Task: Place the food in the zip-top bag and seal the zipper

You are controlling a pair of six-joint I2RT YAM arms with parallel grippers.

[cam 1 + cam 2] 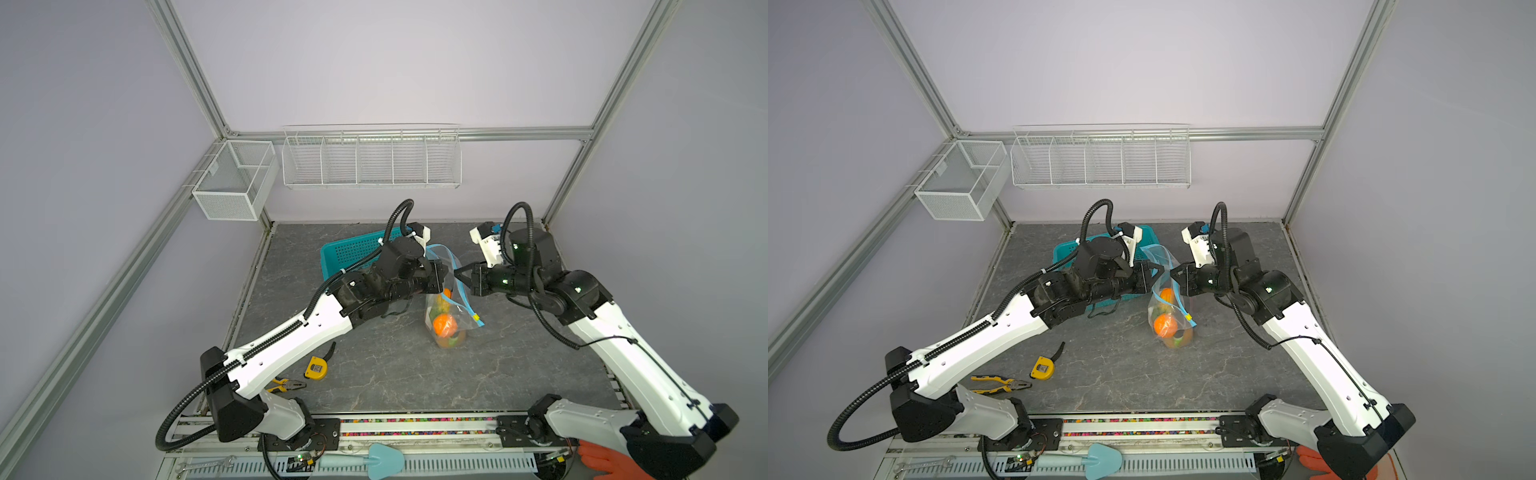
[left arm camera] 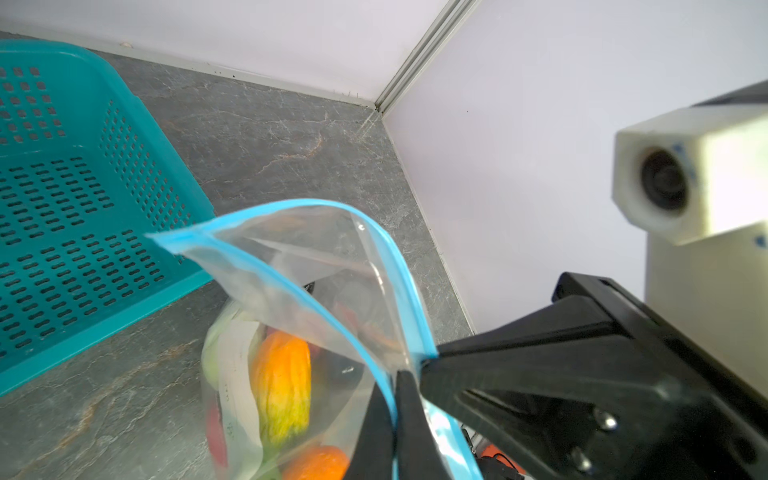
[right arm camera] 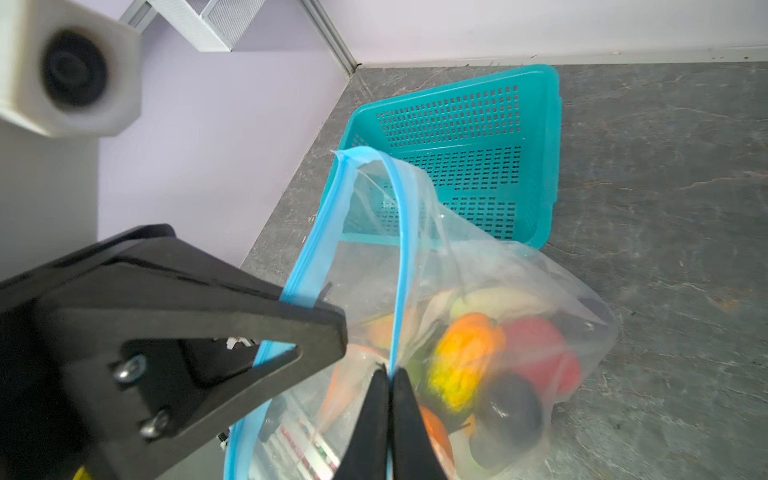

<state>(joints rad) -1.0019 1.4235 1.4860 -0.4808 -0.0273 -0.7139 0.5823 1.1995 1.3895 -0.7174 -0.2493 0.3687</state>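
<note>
As left hand (image 2: 397, 376) and right hand (image 3: 385, 372) pinch it, one bag (image 3: 478, 266) holds food (image 3: 465, 353).

The clear plastic zip-top bag (image 3: 478, 266) is thin, crinkly and glossy. Beyond the matt black right hand (image 3: 389, 376), the teal perforated plastic basket (image 3: 457, 120) looks smooth.

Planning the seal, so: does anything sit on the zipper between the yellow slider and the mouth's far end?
Yes: the left gripper and the right gripper each pinch one lip of the zipper partway along, between the slider and the far end. Nothing else shows.
</note>
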